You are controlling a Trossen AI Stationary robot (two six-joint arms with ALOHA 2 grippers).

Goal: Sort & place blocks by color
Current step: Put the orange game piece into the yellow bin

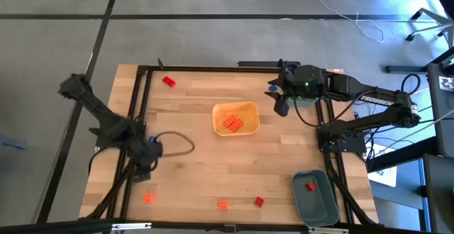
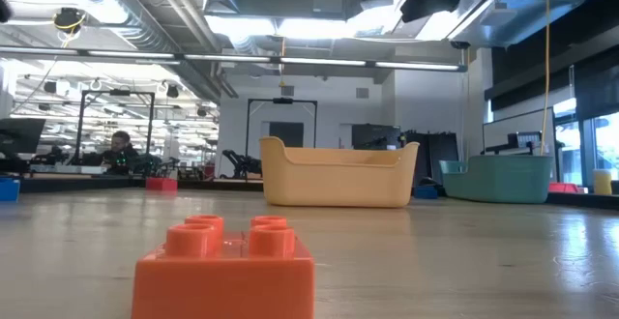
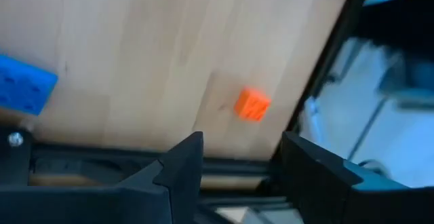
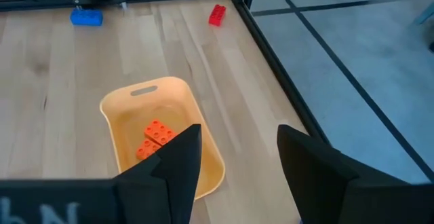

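Left gripper [image 3: 237, 163]: jaws apart, empty; orange block [image 3: 251, 104] just ahead of the gap.
Right gripper [image 4: 234, 159]: jaws apart, empty; yellow-orange tray [image 4: 122, 102] ahead, holding orange blocks [image 4: 152, 139].

Both arms matte black, jointed, angular links. Left gripper [image 3: 234, 176]: dark wedge fingers, silver screw at 9 o'clock. Right gripper [image 4: 234, 166]: same black fingers, white lettering on body. Black cable loops beside left arm; green light on right wrist.
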